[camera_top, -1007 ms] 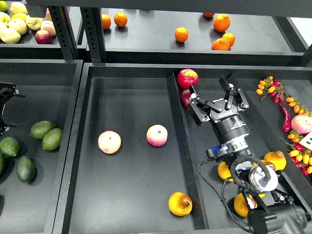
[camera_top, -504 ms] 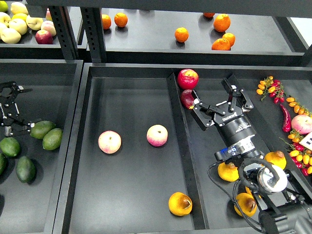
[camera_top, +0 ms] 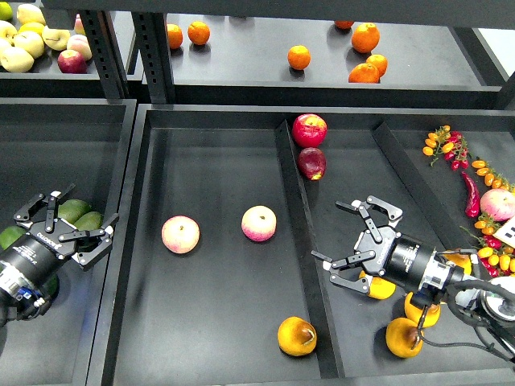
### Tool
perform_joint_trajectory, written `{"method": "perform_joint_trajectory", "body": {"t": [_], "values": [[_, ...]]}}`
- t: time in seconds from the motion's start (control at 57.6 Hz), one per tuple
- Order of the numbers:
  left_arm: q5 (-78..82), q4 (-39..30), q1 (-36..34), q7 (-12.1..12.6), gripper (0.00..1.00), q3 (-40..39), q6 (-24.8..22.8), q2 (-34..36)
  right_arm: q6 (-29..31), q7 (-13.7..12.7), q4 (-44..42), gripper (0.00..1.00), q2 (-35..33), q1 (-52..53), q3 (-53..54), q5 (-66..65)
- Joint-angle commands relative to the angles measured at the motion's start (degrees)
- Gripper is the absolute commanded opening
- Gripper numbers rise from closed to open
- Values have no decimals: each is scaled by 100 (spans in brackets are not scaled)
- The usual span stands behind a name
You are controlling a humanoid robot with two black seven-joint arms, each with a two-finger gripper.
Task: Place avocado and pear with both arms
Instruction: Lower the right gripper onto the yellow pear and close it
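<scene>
Head view: left gripper [camera_top: 71, 219] fingers spread, empty, over light-green avocados [camera_top: 79, 214]; dark avocado not discernible, prob. hidden under arm. Right gripper [camera_top: 354, 239] spread, empty; pear [camera_top: 297, 336] below-left of it, apart, near tray's front edge.

A yellow-orange pear [camera_top: 297, 336] with a dark reddish-brown patch sits in a black tray [camera_top: 217, 322]. Two pink-cream peaches [camera_top: 180, 234] lie nearby. Two deep red apples [camera_top: 309, 129] sit beyond. Bright oranges [camera_top: 299, 56] dot the dark shelf [camera_top: 241, 64]. Light green avocados [camera_top: 80, 215] show behind the black left gripper [camera_top: 66, 227].
</scene>
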Motion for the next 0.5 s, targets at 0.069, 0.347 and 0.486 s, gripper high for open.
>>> {"method": "perform_joint_trajectory", "body": {"t": [0.069,0.347,0.486], "values": [[12,-102,335,0,99,-537,0,-538,-1,-3,16,100,-258,389,-687,0],[12,-208,617,0,99,-800,0,-995,-1,-3,-1,100,-654,1469,-2338,-53],[21,-225,643,0,99,-827,0,-1144,-1,-3,-10,100,-812,1733,-2946,-211]]}}
